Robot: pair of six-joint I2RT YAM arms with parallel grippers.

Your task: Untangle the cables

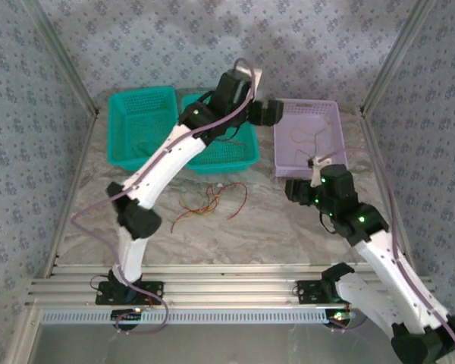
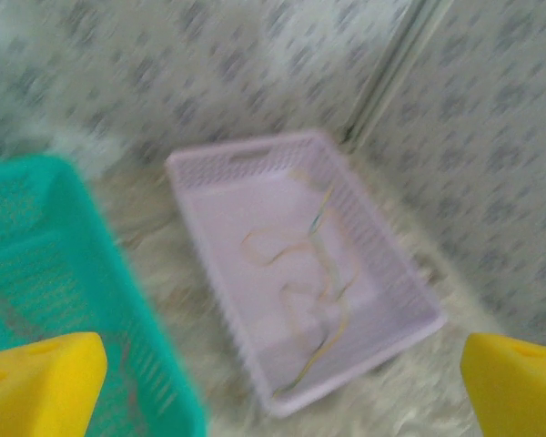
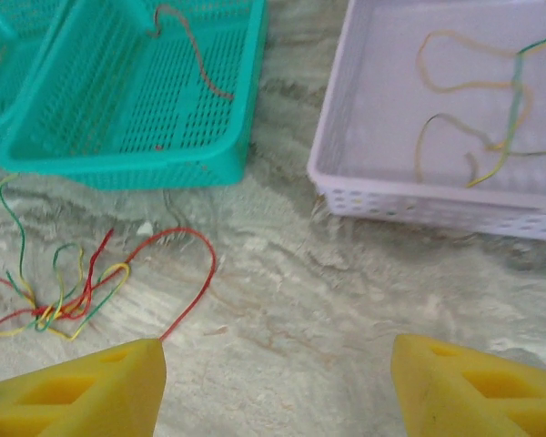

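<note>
The left tool point(image 2: 280, 393) hangs with its yellow fingers point(image 2: 41, 382) spread wide and empty above the lilac basket point(image 2: 237, 209), far right on the counter point(image 3: 346, 273). The right tool point(image 3: 275, 382) is likewise spread and empty, well above the counter just near of that basket. Sorted, I judge: a yellow and green cable point(image 3: 514, 91) lying loose in the lilac basket, and a reddish cable point(image 3: 193, 45) in the teal basket point(image 3: 118, 168). Left to do: the knot of red, green and yellow cables point(image 3: 64, 305) on the counter, near of the teal basket.
</note>
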